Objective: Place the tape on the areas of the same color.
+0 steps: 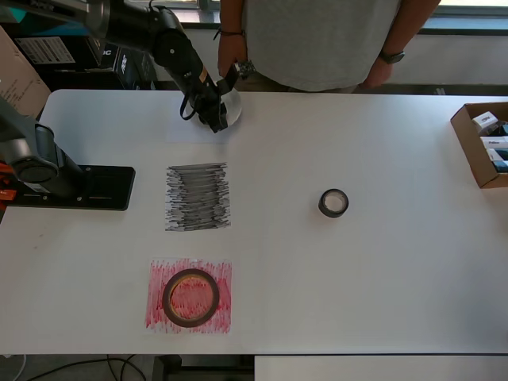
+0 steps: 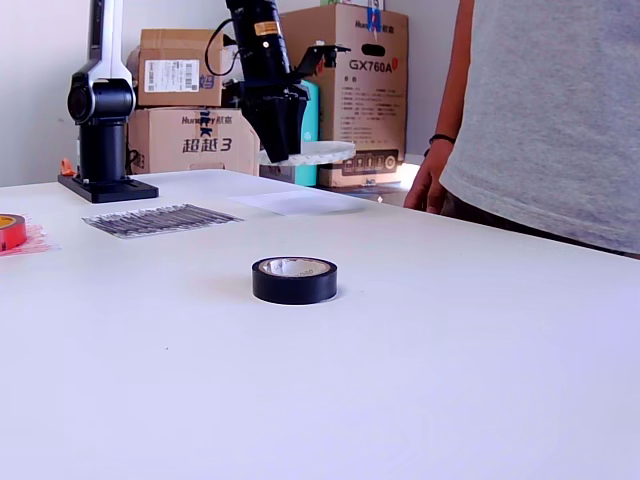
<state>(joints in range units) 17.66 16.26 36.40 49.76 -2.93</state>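
Desk (image 1: 381,294): white, carrying all items below.

Gripper (image 1: 216,111): black, hanging over the desk's 11 o'clock area in the overhead view. Its fingers (image 2: 283,135) are pinching the white ring (image 2: 315,152) by its edge and holding it flat, clear above the desk in the exterior view. A pale sheet (image 2: 295,202) is lying on the desk beneath it.

Black patch (image 1: 198,197): sitting at 6 o'clock from the gripper, nothing on it.

Red patch (image 1: 189,295): lying at 6 o'clock from the black patch, with the red roll (image 1: 190,298) resting flat inside it.

Black roll (image 1: 334,203): lying flat on bare desk at 3 o'clock from the black patch, well apart from it.

Arm base (image 1: 71,186): standing at 9 o'clock from the black patch.

Person (image 1: 317,40): standing at the 12 o'clock edge, one hand (image 1: 230,59) hovering just beside the gripper.

Open box (image 1: 480,143): sitting at the desk's 2 o'clock edge.

Cartons (image 2: 190,100): stacking behind the desk in the exterior view.
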